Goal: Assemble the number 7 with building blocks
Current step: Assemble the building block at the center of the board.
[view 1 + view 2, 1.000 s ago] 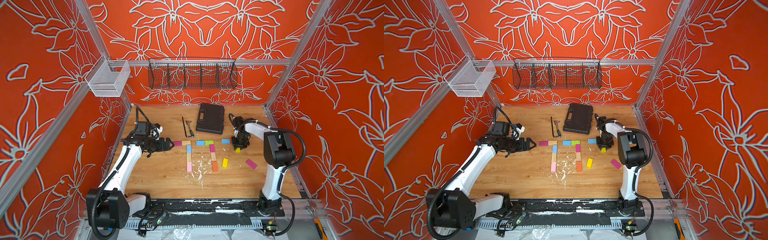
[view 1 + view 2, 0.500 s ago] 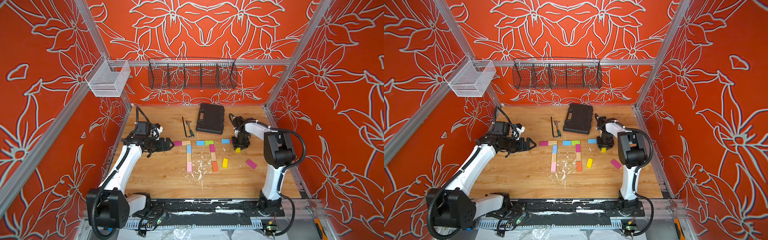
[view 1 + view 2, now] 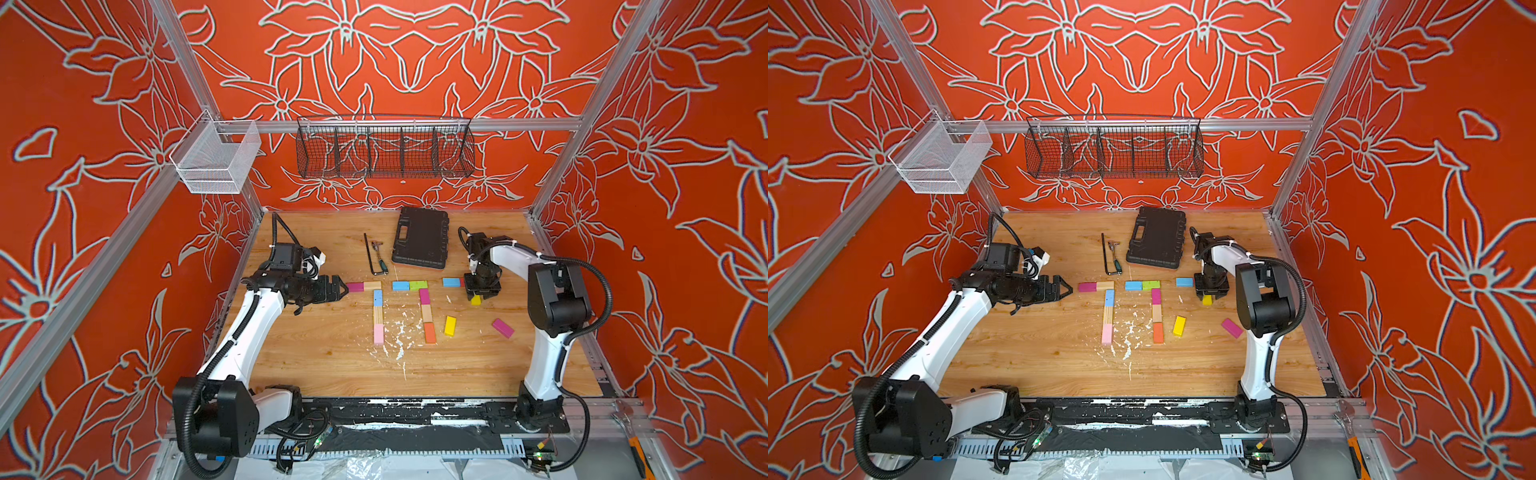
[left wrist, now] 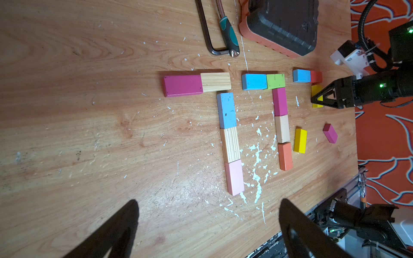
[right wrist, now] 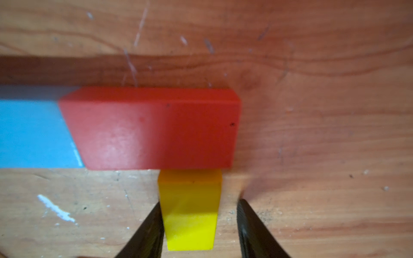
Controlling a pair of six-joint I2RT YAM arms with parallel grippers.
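Observation:
My right gripper (image 5: 199, 203) stands open astride a yellow block (image 5: 190, 214) that lies on the table. One finger touches the block and a gap shows at the other. The yellow block's end butts under a red block (image 5: 156, 129), which lies end to end with a blue block (image 5: 33, 134). In both top views this gripper (image 3: 480, 295) points down at the right. Two five-block number 7 figures lie at the centre, one starting at a magenta block (image 3: 355, 286) and one at a blue block (image 3: 400, 285). My left gripper (image 3: 345, 289) hovers open and empty, left of the magenta block.
A loose yellow block (image 3: 450, 325) and a loose magenta block (image 3: 503, 328) lie right of the figures. A black case (image 3: 420, 243) and a hex key (image 3: 371, 259) with a small tool lie toward the back. White flecks dot the wooden table (image 3: 332, 365).
The right gripper's jaws have spread wider around the yellow block. Both arms and all blocks stay where they were.

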